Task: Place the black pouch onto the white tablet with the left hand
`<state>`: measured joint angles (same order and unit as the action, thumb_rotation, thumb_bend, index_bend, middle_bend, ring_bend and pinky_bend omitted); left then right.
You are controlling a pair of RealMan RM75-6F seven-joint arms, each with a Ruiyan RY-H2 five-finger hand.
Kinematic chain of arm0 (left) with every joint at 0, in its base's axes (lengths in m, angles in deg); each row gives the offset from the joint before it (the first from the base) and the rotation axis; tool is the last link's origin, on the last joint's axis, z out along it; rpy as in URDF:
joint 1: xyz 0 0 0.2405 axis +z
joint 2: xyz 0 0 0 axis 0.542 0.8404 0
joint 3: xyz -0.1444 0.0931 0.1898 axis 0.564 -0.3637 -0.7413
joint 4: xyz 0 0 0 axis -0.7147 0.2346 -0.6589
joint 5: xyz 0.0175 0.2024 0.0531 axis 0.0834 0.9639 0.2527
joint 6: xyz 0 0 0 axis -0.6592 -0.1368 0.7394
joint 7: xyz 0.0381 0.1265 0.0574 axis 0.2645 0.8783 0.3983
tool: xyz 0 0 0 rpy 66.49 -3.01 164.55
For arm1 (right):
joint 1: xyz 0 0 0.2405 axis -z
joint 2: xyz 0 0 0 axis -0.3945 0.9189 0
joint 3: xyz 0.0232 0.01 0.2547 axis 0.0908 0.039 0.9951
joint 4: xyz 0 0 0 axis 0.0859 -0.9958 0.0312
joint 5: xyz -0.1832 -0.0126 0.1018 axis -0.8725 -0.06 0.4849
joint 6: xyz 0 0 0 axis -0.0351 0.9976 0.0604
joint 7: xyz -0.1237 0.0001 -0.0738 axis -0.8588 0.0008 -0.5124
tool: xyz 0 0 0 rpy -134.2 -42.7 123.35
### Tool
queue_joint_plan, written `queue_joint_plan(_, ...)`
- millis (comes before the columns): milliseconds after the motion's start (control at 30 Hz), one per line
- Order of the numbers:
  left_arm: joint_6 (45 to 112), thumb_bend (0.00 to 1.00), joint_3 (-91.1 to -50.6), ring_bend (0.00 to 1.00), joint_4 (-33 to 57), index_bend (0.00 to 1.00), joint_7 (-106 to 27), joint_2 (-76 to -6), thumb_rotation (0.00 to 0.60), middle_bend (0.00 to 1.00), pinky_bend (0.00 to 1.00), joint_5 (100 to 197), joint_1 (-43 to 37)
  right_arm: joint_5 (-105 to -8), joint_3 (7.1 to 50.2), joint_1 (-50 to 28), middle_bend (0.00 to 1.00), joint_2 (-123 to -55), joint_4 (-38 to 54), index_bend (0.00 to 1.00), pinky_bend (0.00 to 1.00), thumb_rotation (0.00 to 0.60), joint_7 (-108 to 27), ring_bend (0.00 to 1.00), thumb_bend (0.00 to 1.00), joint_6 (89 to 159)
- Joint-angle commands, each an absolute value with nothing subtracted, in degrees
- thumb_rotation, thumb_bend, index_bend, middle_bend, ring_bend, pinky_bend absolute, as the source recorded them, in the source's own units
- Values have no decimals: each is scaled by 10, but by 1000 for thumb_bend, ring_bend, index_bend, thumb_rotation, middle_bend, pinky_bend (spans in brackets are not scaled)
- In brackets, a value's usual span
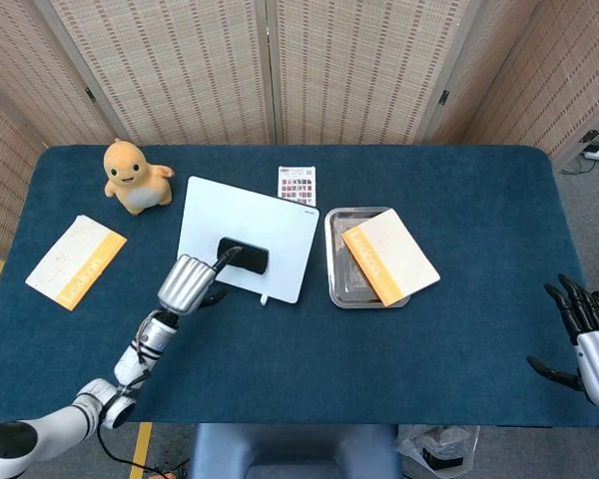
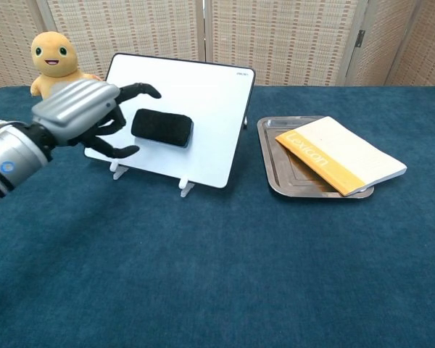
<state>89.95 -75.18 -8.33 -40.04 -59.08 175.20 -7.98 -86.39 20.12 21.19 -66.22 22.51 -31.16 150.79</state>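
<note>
A dark blue cloth covers the table (image 1: 309, 339), and tan woven folding screens (image 1: 270, 70) close off the room behind it at 12 o'clock.

The white tablet (image 1: 280, 225) stands tilted on small white feet near the middle of the table. The black pouch (image 1: 246, 256) lies on its face, toward the lower left part of the panel, with nothing gripping it. At 3 o'clock from the tablet sits a metal tray (image 1: 337, 271) with an orange-and-white book (image 1: 389, 256) laid across it and overhanging its right rim. A second orange-and-white booklet (image 1: 76, 260) lies well apart at 9 o'clock. A yellow plush toy (image 1: 135, 177) sits at 10 o'clock from the tablet, and a small printed card (image 1: 297, 185) lies flat just behind the tablet's top edge.

The left hand (image 1: 188, 282) hovers at 8 o'clock from the pouch, fingers (image 2: 134, 90) spread and empty; in the chest view they are apart from the pouch. The right hand (image 1: 587, 339) hovers at the table's right edge at 4 o'clock, fingers apart, holding nothing.
</note>
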Motion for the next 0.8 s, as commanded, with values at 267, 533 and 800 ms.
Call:
queue_joint_plan(267,1001,233,-879,310,331,79,-268,-250,600,466,600,1669,160,-855,200,201,0,-674,239,0,106,600,-366,0,149,1478)
queue_joint_plan(533,1090,208,-882,51,340,28,-296,-231,600,139,313,1727,230,-838,203,188,0,-681,251,0,106,600,-404,0,150,1445)
queue_joint_plan(800,1072,205,-870,2,353,20,-294,-224,600,75,203,1732,244,-842,198,184,0,-683,253,0,144,600,-413,0,150,1438)
